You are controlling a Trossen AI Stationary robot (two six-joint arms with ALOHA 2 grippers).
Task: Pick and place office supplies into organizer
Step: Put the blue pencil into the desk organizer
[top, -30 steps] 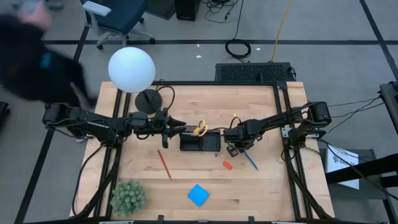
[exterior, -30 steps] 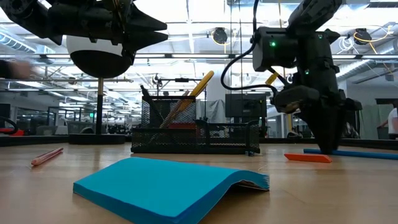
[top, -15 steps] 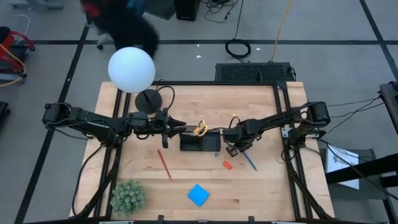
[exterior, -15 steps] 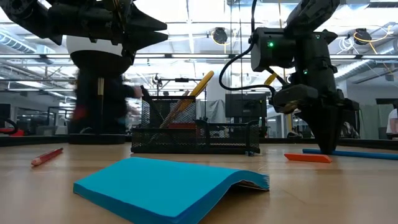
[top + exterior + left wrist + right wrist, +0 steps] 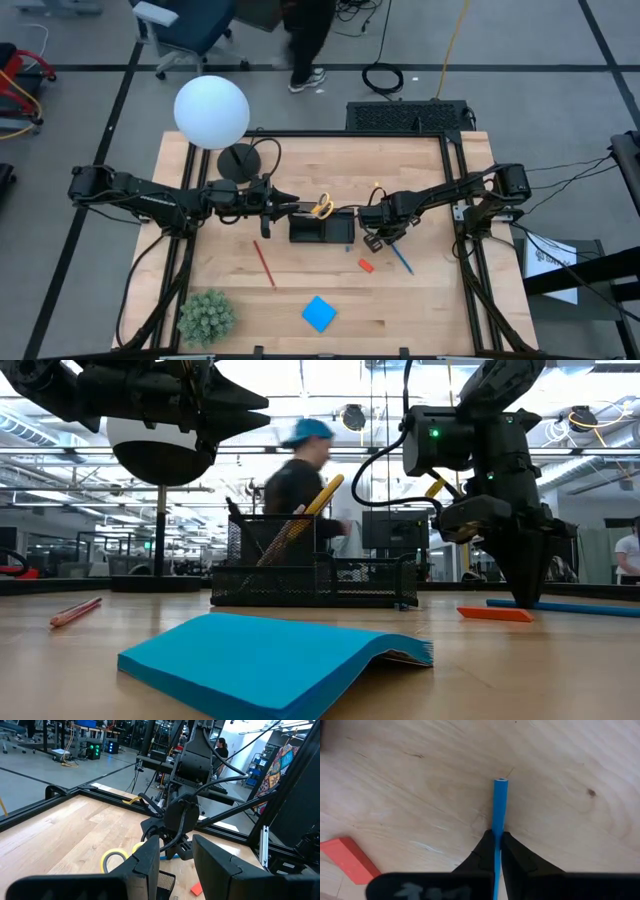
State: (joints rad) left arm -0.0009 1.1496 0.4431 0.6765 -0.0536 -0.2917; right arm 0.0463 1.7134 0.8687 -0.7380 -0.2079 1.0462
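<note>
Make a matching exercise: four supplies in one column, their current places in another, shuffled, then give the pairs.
Things:
1. yellow-handled scissors
2. thin blue pen
3. blue square note pad
4. thin red pencil

Places:
A. flat on the wooden table's near edge, beside the green plant
B. pinched between the right gripper's fingers
C. standing in the black mesh organizer
D. on the table, left of the organizer

Pairs: 1-C, 2-B, 3-A, 4-D

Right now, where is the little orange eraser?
In the high view the orange eraser lies flat on the table, just in front of the black organizer and beside the blue pencil that the right gripper is pinching.
</note>
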